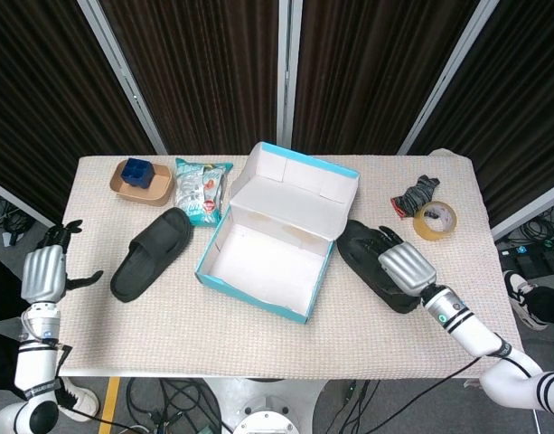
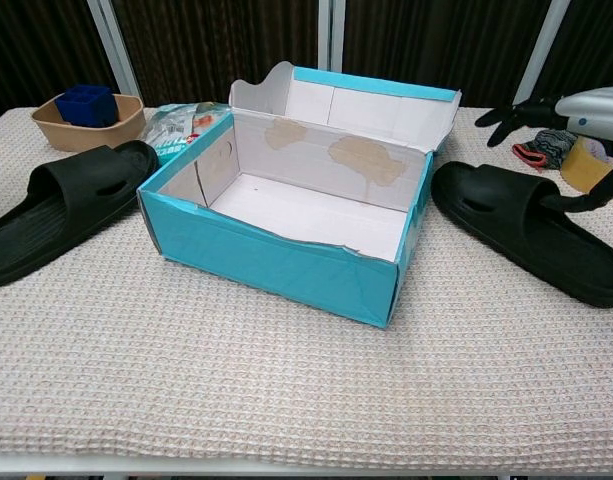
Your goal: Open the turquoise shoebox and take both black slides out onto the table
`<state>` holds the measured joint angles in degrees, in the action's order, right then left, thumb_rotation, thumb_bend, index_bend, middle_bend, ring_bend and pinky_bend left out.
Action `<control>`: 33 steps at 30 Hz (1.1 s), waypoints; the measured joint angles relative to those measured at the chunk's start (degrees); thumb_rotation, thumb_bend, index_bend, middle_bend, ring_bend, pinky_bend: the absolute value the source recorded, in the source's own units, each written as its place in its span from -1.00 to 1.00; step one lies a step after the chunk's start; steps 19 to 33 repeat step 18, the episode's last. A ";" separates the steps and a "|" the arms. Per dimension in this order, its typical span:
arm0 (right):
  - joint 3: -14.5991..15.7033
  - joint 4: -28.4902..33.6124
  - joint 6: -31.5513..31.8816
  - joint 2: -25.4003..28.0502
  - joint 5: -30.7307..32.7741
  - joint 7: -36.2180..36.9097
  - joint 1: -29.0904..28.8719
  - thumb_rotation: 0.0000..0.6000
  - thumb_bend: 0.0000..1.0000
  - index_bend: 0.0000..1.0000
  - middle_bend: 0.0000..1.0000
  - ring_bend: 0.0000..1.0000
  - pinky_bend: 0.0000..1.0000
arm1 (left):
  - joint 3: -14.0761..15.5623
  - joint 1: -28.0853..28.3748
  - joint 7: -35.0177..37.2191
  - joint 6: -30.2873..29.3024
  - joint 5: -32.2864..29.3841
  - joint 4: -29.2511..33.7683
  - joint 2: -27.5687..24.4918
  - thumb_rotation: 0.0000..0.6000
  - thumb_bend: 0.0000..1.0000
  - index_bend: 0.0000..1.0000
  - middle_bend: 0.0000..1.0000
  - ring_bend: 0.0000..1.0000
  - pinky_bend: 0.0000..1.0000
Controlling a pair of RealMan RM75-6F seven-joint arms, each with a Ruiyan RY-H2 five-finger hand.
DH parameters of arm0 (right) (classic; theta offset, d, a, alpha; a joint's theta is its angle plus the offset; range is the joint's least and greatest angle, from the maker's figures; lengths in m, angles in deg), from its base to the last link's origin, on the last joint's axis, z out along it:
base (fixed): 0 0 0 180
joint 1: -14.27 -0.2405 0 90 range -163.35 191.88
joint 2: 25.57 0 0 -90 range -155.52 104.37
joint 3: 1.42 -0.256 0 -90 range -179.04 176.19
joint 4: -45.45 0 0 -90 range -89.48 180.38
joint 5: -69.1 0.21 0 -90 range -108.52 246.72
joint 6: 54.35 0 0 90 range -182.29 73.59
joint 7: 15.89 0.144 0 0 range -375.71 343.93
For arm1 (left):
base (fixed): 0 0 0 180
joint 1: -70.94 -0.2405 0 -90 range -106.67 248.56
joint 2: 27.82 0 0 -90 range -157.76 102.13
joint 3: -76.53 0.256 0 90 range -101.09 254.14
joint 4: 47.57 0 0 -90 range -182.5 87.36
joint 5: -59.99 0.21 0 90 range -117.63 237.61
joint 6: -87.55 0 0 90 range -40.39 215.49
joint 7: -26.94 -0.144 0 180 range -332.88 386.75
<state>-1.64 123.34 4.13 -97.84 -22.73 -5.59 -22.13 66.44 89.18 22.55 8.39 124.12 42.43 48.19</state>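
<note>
The turquoise shoebox stands open and empty mid-table, its lid folded back. One black slide lies flat on the table left of the box. The other black slide lies flat to the right of the box. My left hand hangs beyond the table's left edge, fingers apart, holding nothing, a short way from the left slide. My right hand hovers over the outer end of the right slide with its fingers spread; the head view shows part of that end.
A tan tray holding a blue cube sits at the back left, with a snack bag beside it. At the back right lie a tape roll and a dark bundle. Woven cloth covers the table.
</note>
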 measured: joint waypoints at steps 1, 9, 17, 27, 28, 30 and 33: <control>-0.09 0.08 1.74 0.40 0.07 0.62 0.80 1.00 -0.50 -1.00 -0.73 -1.00 -1.00 | 0.14 -0.32 0.00 -0.33 0.48 0.01 -0.46 1.00 -0.93 -0.71 -0.54 -0.77 -0.51; -0.31 1.56 11.95 4.07 5.76 0.38 10.90 1.00 -0.45 -1.00 -0.85 -1.00 -0.81 | 4.32 -4.42 -1.53 -6.45 8.74 -5.77 -2.22 1.00 -0.92 -0.62 -0.54 -0.77 -0.61; 0.77 3.81 23.86 5.97 9.03 1.62 22.94 1.00 -0.45 -1.00 -0.87 -1.00 -0.92 | 8.59 -11.74 -1.45 -11.15 11.03 -5.01 -3.73 1.00 -0.92 -0.62 -0.54 -0.77 -0.62; 0.93 3.93 24.38 6.04 8.96 1.80 23.50 1.00 -0.45 -1.00 -0.87 -1.00 -0.93 | 9.08 -12.38 -1.74 -11.69 11.44 -3.93 -4.07 1.00 -0.92 -0.62 -0.54 -0.77 -0.62; 0.93 3.93 24.38 6.04 8.96 1.80 23.50 1.00 -0.45 -1.00 -0.87 -1.00 -0.93 | 9.08 -12.38 -1.74 -11.69 11.44 -3.93 -4.07 1.00 -0.92 -0.62 -0.54 -0.77 -0.62; 0.93 3.93 24.38 6.04 8.96 1.80 23.50 1.00 -0.45 -1.00 -0.87 -1.00 -0.93 | 9.08 -12.38 -1.74 -11.69 11.44 -3.93 -4.07 1.00 -0.92 -0.62 -0.54 -0.77 -0.62; 0.93 3.93 24.38 6.04 8.96 1.80 23.50 1.00 -0.45 -1.00 -0.87 -1.00 -0.93 | 9.08 -12.38 -1.74 -11.69 11.44 -3.93 -4.07 1.00 -0.92 -0.62 -0.54 -0.77 -0.62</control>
